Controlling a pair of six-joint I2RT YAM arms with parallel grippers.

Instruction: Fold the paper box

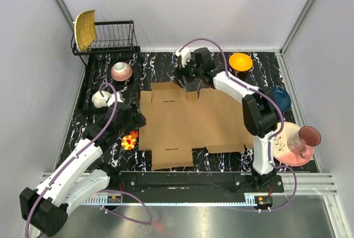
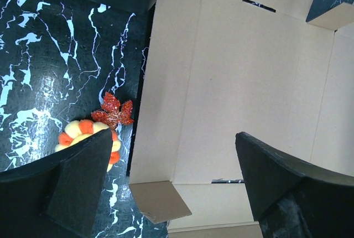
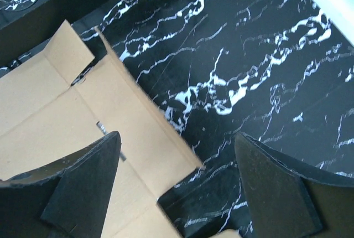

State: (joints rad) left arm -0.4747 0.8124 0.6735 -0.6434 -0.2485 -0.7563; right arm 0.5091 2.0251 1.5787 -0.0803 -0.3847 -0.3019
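The paper box [image 1: 188,122] lies flat and unfolded in the middle of the black marble table, with flaps out on all sides. My left gripper [image 1: 131,119] hovers open and empty over the box's left edge. In the left wrist view the gripper [image 2: 172,138] is above the left panel [image 2: 243,72], and a small corner flap [image 2: 160,200] is bent up slightly. My right gripper [image 1: 191,81] is open and empty above the box's far edge. In the right wrist view the gripper [image 3: 177,138] straddles the edge of a far flap [image 3: 133,122].
A black dish rack [image 1: 110,36] with a yellow plate [image 1: 84,29] stands far left, with a pink bowl [image 1: 121,71] and a white object [image 1: 102,98] below it. Orange bowl [image 1: 240,61], blue bowl [image 1: 282,98], floral plate [image 1: 285,146] and purple glass [image 1: 307,136] are at the right. A red-orange decoration [image 1: 129,140] lies beside the box's left edge.
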